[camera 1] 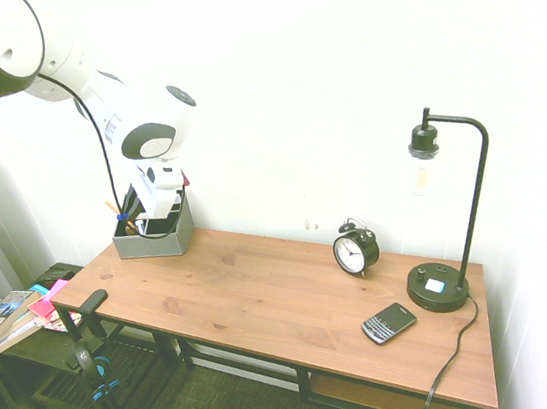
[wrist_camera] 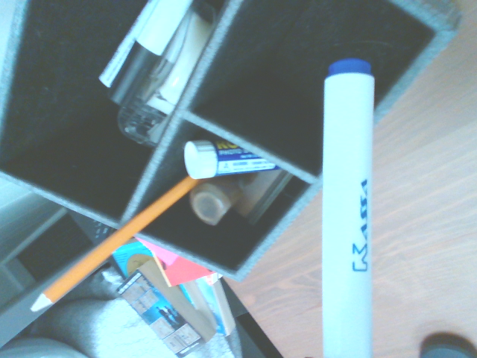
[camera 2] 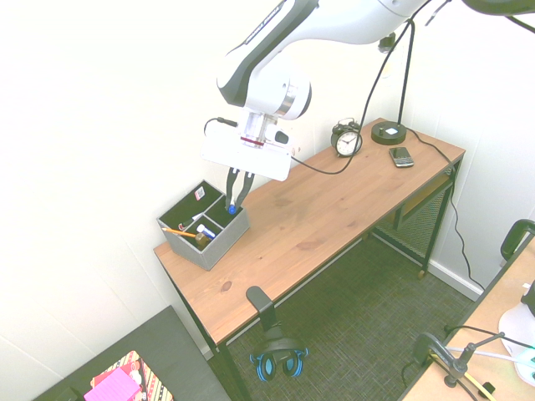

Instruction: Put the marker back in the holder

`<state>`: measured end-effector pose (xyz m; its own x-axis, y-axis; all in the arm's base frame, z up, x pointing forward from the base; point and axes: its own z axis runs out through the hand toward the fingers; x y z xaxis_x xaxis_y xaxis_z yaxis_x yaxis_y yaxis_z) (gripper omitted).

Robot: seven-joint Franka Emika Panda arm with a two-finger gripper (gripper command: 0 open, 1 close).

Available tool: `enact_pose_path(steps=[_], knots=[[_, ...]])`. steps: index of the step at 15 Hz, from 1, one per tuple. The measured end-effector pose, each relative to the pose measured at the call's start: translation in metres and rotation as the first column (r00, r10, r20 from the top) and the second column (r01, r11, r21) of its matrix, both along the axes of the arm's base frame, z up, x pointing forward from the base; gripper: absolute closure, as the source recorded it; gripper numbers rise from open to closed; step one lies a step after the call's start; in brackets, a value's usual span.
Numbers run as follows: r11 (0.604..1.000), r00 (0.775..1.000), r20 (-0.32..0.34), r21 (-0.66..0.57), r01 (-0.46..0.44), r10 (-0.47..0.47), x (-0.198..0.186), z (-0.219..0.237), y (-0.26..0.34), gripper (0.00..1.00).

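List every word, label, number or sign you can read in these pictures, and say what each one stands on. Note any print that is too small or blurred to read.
Blue print on the marker: sideways and blurred, unreadable.
Blue and yellow label on the white-capped tube in the holder: too blurred to read.
Dial numbers on the alarm clock: too small to read.
Keys and screen of the phone: nothing legible.
No other text shows.

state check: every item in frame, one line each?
gripper: shut on marker, above holder
marker: held, blue end toward holder, not yet in
holder: open-topped, upright
orange pencil: leaning out of holder
lamp: upright
phone: flat on desk
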<state>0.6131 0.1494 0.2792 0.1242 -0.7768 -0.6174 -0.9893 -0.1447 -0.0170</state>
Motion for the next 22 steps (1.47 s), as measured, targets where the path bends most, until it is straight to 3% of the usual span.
enact_pose_path(steps=[6,7,18,22], knots=[[0.998,0.998,-0.038,0.031,0.053,-0.051,0.019,-0.046,0.003,1.0],[0.998,0.998,-0.034,0.031,0.057,-0.056,0.022,-0.054,0.001,0.0],[0.997,0.999,0.009,0.066,0.037,-0.037,0.034,-0.066,-0.001,0.0],[0.998,0.999,0.05,0.066,-0.001,-0.002,0.036,-0.047,0.004,0.0]])
